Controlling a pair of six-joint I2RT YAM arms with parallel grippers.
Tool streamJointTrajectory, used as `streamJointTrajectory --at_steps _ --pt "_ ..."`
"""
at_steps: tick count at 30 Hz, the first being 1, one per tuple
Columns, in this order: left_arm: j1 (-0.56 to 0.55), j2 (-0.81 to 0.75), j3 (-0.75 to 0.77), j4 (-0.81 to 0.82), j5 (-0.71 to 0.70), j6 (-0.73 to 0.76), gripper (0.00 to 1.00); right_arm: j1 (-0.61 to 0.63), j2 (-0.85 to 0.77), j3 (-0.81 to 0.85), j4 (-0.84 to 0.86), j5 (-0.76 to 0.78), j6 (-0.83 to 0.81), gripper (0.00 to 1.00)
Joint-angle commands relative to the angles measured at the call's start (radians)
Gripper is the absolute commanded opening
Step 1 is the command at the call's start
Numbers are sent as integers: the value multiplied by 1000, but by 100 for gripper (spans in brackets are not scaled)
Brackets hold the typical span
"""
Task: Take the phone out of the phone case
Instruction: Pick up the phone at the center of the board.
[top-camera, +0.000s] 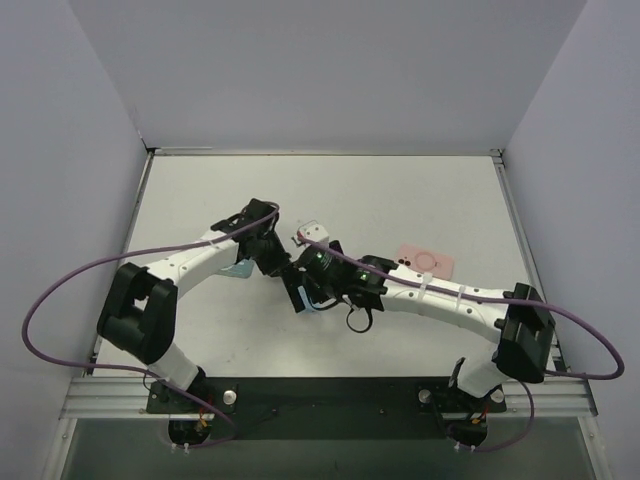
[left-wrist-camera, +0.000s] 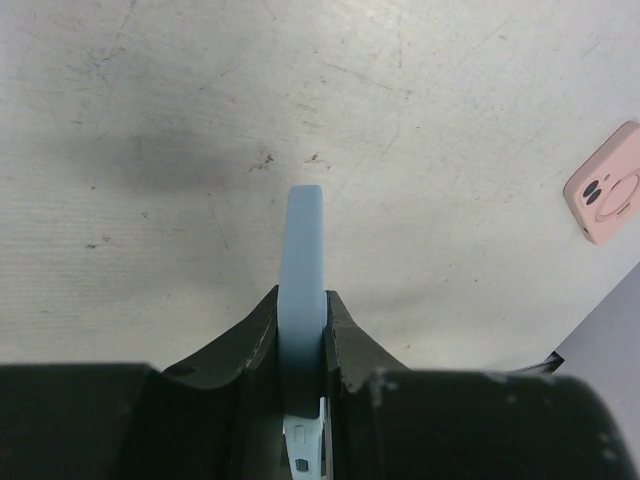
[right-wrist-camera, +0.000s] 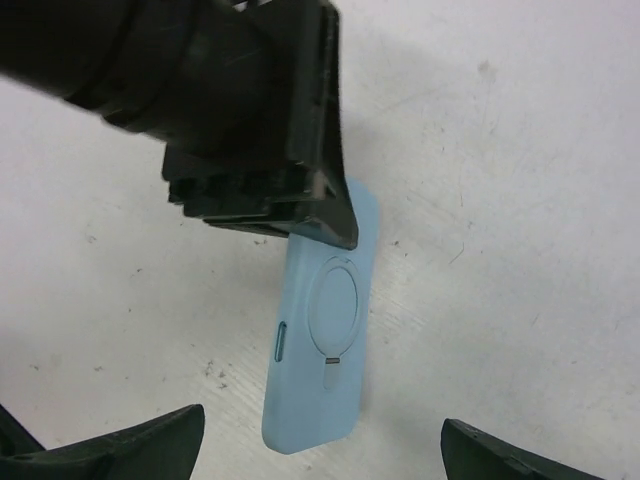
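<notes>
Left wrist: phone case (left-wrist-camera: 305, 240) within gripper (left-wrist-camera: 302, 302)

You are viewing the blue phone case (left-wrist-camera: 303, 260) edge-on. Its lower end is disappearing between the left gripper (left-wrist-camera: 302, 325) jaws, so its contents are staying undeterminable. The frame edge is cropping the left gripper jaws. It is also cropping the pink case (left-wrist-camera: 608, 185), right of the left jaws.

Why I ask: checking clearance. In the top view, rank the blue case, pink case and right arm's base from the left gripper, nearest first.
1. Blue case: clamped in the left gripper.
2. Pink case: lying flat, off to the right.
3. Right arm's base: near edge, farthest right.
</notes>
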Motion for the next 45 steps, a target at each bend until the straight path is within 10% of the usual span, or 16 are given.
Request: streamJointTrajectory --at_steps 1,21,31,34,35,38,45 --pt "-19 40 222 -316 -88 -101 0 80 67 76 -113 284 -113 92" --pt "-51 85 362 -481 -93 -126 0 123 237 158 -101 349 -118 45" --pt "-51 59 350 -441 -48 -110 0 126 246 150 -107 349 -98 0" --pt "-51 37 328 -377 -1 -72 30 114 219 149 -110 353 -96 0" --pt "-51 26 319 -334 14 -48 63 109 208 144 -110 347 -96 0" --pt "-40 -32 268 -209 103 -2 95 65 153 136 -110 289 -86 0" --pt "113 -228 -4 236 376 28 97 -75 -19 51 -52 36 -40 0"
